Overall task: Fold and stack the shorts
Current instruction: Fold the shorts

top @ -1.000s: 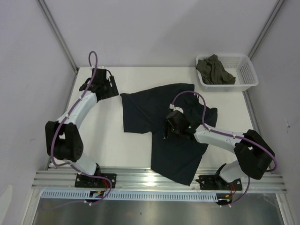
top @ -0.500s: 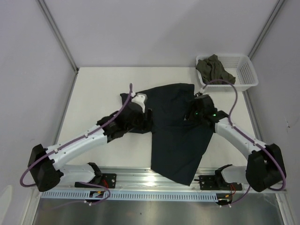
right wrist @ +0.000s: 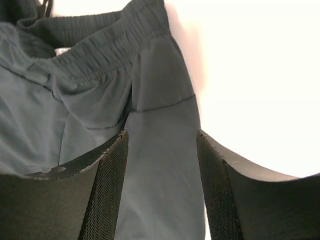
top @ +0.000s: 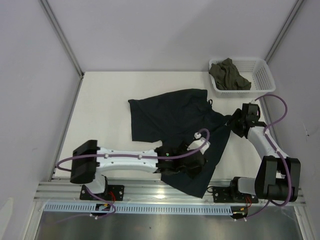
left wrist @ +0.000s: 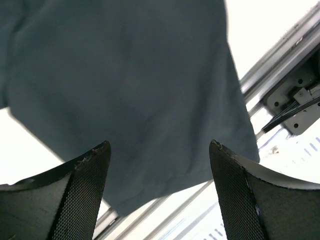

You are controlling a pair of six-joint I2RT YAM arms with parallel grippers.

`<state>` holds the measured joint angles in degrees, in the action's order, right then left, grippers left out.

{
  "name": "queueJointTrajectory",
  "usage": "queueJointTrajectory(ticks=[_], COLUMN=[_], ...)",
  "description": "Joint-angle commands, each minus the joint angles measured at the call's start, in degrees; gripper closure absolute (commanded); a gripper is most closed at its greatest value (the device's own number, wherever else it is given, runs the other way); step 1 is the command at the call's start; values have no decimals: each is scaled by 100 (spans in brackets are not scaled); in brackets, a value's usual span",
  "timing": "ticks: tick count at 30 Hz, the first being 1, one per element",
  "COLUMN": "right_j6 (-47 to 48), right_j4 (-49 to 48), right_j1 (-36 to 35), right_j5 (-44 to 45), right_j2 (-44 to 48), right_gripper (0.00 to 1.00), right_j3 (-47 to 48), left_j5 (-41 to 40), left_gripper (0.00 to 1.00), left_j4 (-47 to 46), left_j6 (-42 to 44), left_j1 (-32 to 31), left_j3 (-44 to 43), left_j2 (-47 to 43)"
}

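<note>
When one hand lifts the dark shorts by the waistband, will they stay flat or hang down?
Probably hang down: the shorts lie limp and creased, so likely floppy. The gathered waistband looks thicker, perhaps an easier grip. The thin cloth seems light.

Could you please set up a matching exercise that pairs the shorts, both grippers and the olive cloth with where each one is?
Things:
1. shorts
2. left gripper
3. right gripper
4. olive cloth

Places:
A. in the white basket
B. open, above the near leg
C. open, at the elastic waistband
D. spread on the table

Pairs: 1-D, 2-B, 3-C, 4-A
</note>
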<state>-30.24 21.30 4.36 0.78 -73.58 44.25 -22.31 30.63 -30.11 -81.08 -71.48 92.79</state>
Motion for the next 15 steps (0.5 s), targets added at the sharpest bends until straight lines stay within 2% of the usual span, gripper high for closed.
queueJointTrajectory(ticks=[1,8,15], right_j6=[158,282,211], right_j4=[-354,-793,-1277], right_j1=[196,372,557], right_j5=[-78,142,-279], right_j2=[-252,-1114,-1711], right_gripper=[42,43,43], right_j3=[233,619,909], left_j5=[-125,261,446], left_gripper=[19,19,18], left_j4=[206,13,-83], left_j6=[-101,-83,-179], left_j1=[-206,-338,-435], left_j3=[-673,-1043,-1061], left_j2=[563,1206,1329])
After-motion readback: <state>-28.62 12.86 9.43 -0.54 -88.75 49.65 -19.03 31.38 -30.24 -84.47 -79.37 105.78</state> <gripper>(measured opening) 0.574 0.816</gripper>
